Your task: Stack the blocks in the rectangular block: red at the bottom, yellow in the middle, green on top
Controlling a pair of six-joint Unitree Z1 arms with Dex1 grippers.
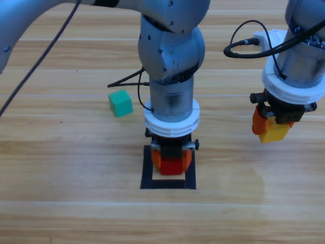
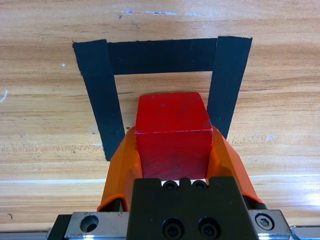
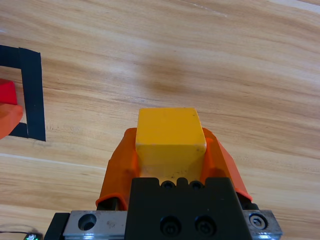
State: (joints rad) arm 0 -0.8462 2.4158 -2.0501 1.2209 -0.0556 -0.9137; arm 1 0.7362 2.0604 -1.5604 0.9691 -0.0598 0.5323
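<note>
My left gripper (image 1: 172,161) is shut on the red cube (image 1: 171,166) and holds it inside the black tape outline (image 1: 147,173) near the table's front middle. In the left wrist view the red cube (image 2: 173,134) sits between the two orange jaws of that gripper (image 2: 172,150), within the tape outline (image 2: 97,85). Off to the right, my right gripper (image 1: 271,127) is shut on the yellow cube (image 1: 274,132) and holds it above the table; the right wrist view shows the yellow cube (image 3: 170,137) clamped in that gripper (image 3: 170,150). The teal-green cube (image 1: 120,102) lies free on the table, left of the left arm.
A black cable (image 1: 127,80) sticks out from my left wrist above the table behind the green cube. In the right wrist view, a corner of the tape outline (image 3: 31,95) and part of the red cube (image 3: 7,92) show at the left edge.
</note>
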